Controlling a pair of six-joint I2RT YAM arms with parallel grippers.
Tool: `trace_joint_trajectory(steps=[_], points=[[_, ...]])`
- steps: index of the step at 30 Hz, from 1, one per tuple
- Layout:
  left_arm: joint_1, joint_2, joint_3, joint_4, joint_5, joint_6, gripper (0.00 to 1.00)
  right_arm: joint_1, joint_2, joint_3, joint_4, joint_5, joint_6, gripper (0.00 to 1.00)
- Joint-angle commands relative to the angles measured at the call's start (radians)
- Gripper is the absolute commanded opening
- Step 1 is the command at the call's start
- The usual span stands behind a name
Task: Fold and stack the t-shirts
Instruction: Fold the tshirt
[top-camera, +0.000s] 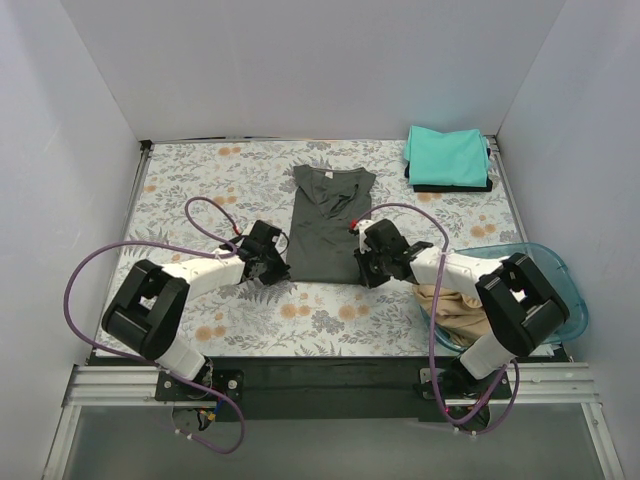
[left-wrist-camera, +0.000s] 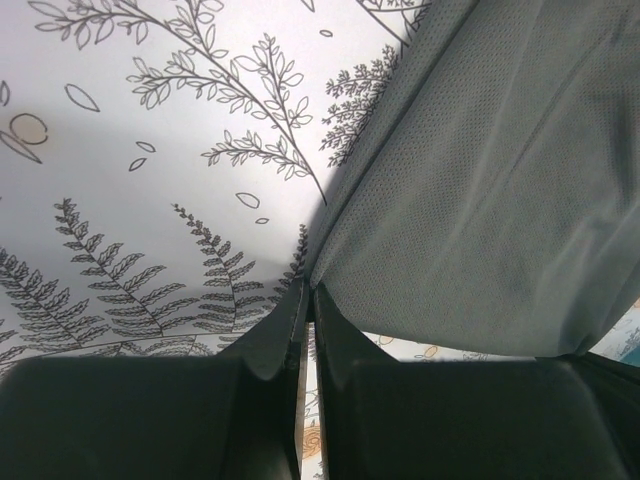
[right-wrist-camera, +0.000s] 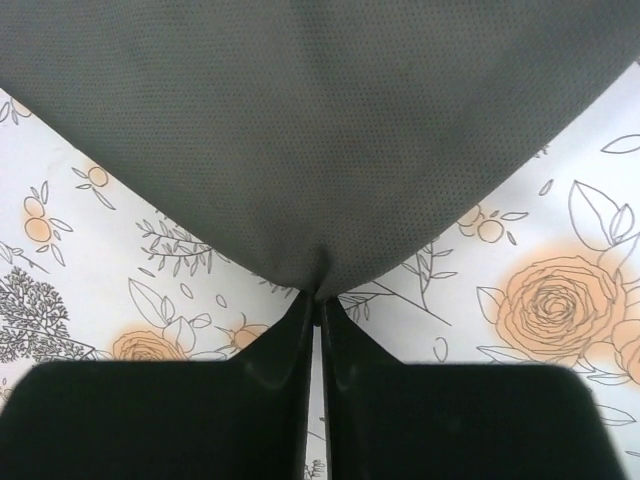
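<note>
A dark grey t-shirt (top-camera: 327, 222) lies in the middle of the table, folded lengthwise, its neck with a small label at the far end. My left gripper (top-camera: 277, 263) is shut on its near left corner (left-wrist-camera: 420, 180). My right gripper (top-camera: 362, 262) is shut on its near right corner (right-wrist-camera: 310, 130). A folded teal t-shirt (top-camera: 447, 156) lies on a folded black one (top-camera: 450, 186) at the far right. A tan t-shirt (top-camera: 455, 310) sits crumpled in the basin.
A translucent blue plastic basin (top-camera: 560, 290) stands at the near right beside the right arm. The table has a floral cloth (top-camera: 200, 190). White walls close off the left, far and right sides.
</note>
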Motion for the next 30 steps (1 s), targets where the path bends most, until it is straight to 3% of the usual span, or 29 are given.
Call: trace_joint_trajectory(steps=[1, 7, 14, 22, 27, 30], points=[[-0.003, -0.052, -0.030, -0.073, -0.019, 0.001, 0.00, 0.033, -0.011, 0.006, -0.020, -0.028, 0.000, 0.07], [-0.019, -0.202, -0.140, -0.167, 0.019, -0.056, 0.00, 0.090, -0.155, -0.095, -0.041, -0.085, 0.060, 0.02], [-0.109, -0.502, -0.246, -0.331, 0.053, -0.169, 0.00, 0.190, -0.343, -0.200, -0.098, -0.186, 0.132, 0.01], [-0.165, -0.777, -0.179, -0.509, 0.007, -0.174, 0.00, 0.268, -0.509, -0.192, -0.239, -0.238, 0.191, 0.01], [-0.166, -0.836, -0.121, -0.485, -0.019, -0.159, 0.00, 0.266, -0.566, -0.137, -0.316, -0.156, 0.178, 0.01], [-0.166, -0.827, -0.101, -0.475, -0.114, -0.184, 0.00, 0.244, -0.537, -0.089, -0.336, -0.114, 0.166, 0.01]])
